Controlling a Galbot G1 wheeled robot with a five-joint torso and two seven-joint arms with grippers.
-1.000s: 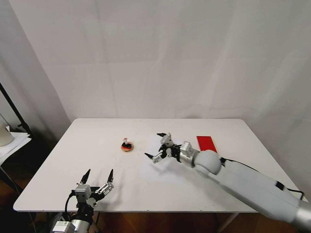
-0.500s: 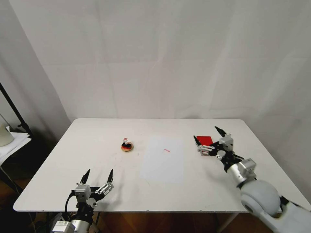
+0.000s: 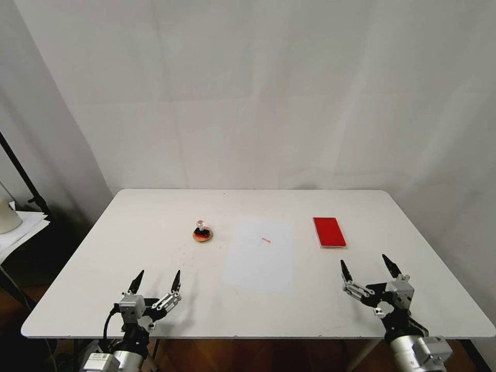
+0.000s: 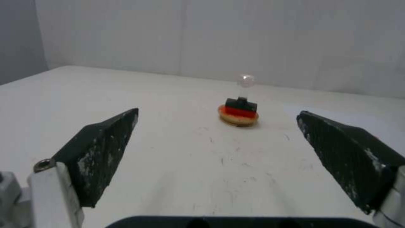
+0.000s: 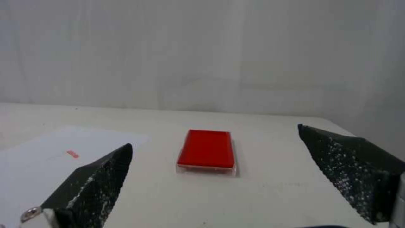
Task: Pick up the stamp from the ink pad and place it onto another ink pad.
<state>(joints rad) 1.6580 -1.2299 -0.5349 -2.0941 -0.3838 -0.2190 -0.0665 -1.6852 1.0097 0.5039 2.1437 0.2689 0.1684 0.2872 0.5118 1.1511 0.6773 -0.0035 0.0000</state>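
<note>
Resting spot: the stamp [image 3: 202, 229] stands upright on the round orange-red disc [image 3: 202, 236], left of centre in the head view, well apart from both sets of jaws.
Left gripper [image 3: 156, 282]: lower left, jaws spread wide, holding nothing.
Right gripper [image 3: 368, 269]: lower right, jaws spread wide, empty.
Around: a white paper sheet [image 3: 261, 254] lies between disc and red rectangular pad [image 3: 328, 231] on the worktop [image 3: 129, 227].
Wrist views: the left frames the stamp [image 4: 241, 101] between its jaws; the right frames the red pad [image 5: 208, 152].
</note>
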